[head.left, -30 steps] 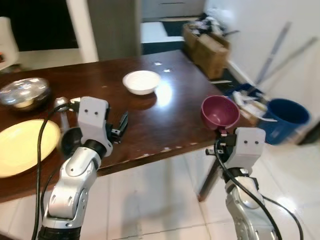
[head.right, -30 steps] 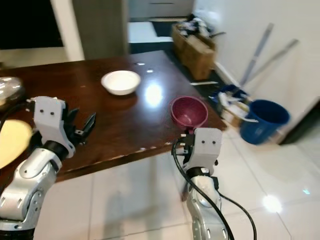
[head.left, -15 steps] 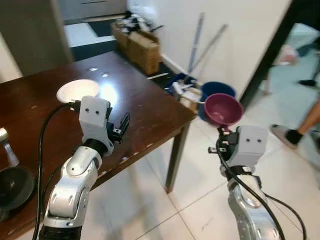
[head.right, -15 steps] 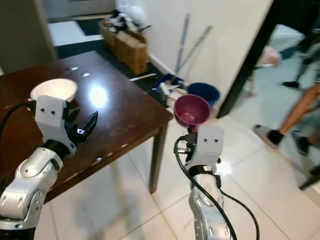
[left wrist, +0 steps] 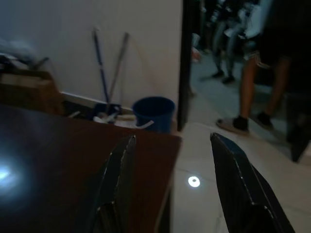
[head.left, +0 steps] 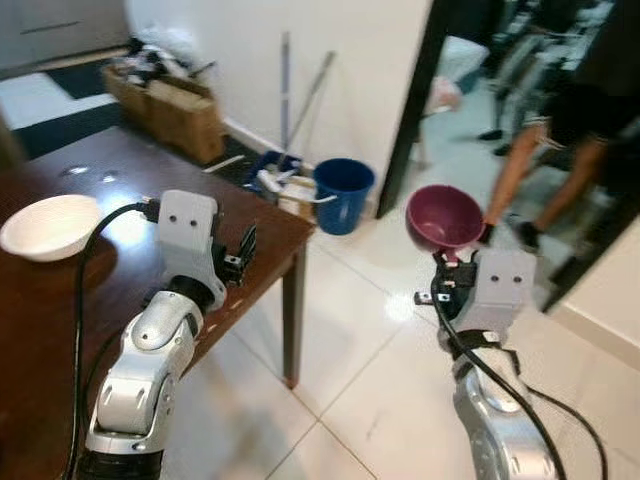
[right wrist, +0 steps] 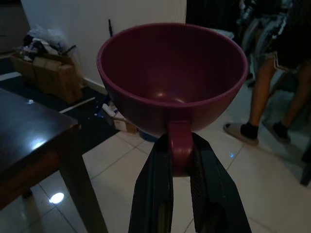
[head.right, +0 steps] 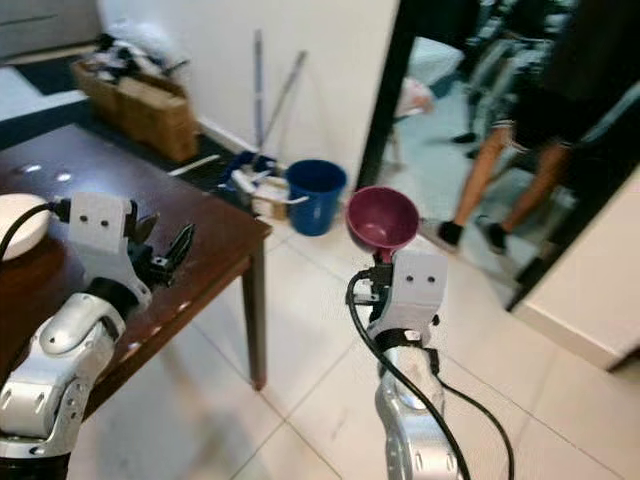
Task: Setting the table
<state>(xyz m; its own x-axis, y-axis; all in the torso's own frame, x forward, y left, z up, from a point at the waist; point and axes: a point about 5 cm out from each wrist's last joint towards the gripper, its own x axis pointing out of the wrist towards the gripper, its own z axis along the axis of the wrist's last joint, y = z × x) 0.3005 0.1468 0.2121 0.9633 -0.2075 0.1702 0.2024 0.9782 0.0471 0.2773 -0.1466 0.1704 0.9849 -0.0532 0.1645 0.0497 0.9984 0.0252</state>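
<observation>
While the white bowl (head.left: 48, 226) already sits on the surface (head.left: 265, 235), the right end effector (right wrist: 180, 160) grips the maroon cup (right wrist: 172, 77) over bare floor, unplaced; the left end effector (head.right: 160, 250) hovers spread and empty.

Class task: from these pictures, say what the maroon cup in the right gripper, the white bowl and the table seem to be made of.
Cup: probably plastic; matte, uniform maroon, thick moulded rim and handle.
Bowl: likely glazed ceramic or melamine; smooth, plain white.
Table: dark wood or veneer, glossy; it mirrors the ceiling lights.
</observation>
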